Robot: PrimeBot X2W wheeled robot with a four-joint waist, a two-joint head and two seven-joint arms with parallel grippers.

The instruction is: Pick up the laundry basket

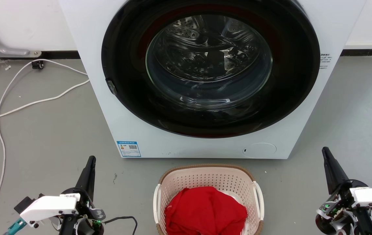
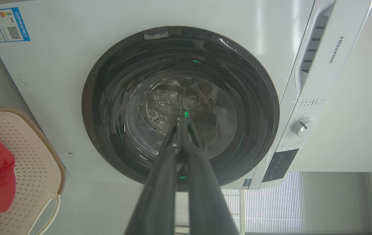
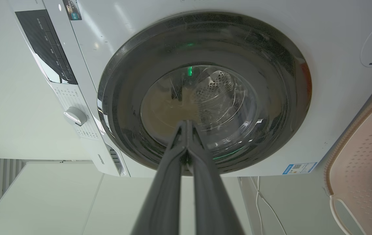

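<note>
The laundry basket (image 1: 205, 178), cream-pink with a brown rim and white side handles, stands on the floor just before the washer, at the bottom centre of the head view. Red cloth (image 1: 205, 210) fills it. Its edge also shows in the left wrist view (image 2: 32, 169) and in the right wrist view (image 3: 355, 163). My left gripper (image 1: 91, 159) is shut and empty, well to the left of the basket, its closed tips (image 2: 181, 120) aimed at the washer door. My right gripper (image 1: 325, 150) is shut and empty, off to the basket's right, tips (image 3: 186, 122) together.
A white front-loading washer (image 1: 140, 124) with a closed round dark door (image 1: 210, 65) stands right behind the basket. White cables (image 1: 26, 104) trail over the grey floor at left. Bare floor lies between each gripper and the basket.
</note>
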